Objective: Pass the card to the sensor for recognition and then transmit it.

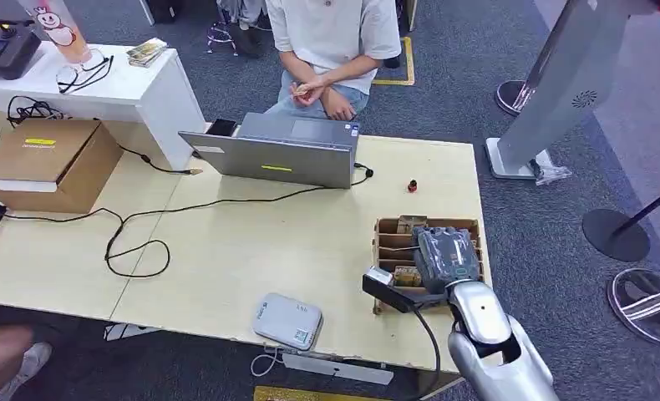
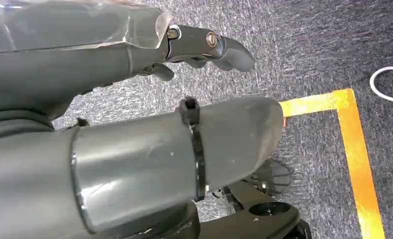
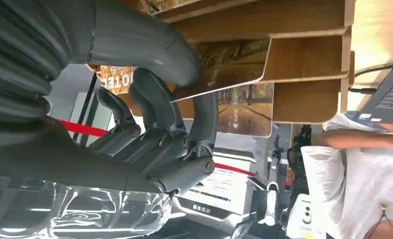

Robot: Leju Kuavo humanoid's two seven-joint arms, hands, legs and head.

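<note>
On table: laptop (image 1: pixel 281 150) | cable (image 1: pixel 134 242) | sensor (image 1: pixel 287 321) | card rack (image 1: pixel 389 242)

Showing matt pale wood on the tabletop (image 1: pixel 310 242), brown slatted wood on the card rack (image 1: pixel 385 242), glossy silver metal on the right arm (image 1: pixel 498 351)

The right hand (image 3: pixel 154 124) pinches a card (image 3: pixel 224 67) at the wooden rack (image 3: pixel 304 55).

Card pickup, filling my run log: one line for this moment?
right robot hand: pinching card at wooden rack | left robot hand: hanging, empty | sensor: unused
</note>
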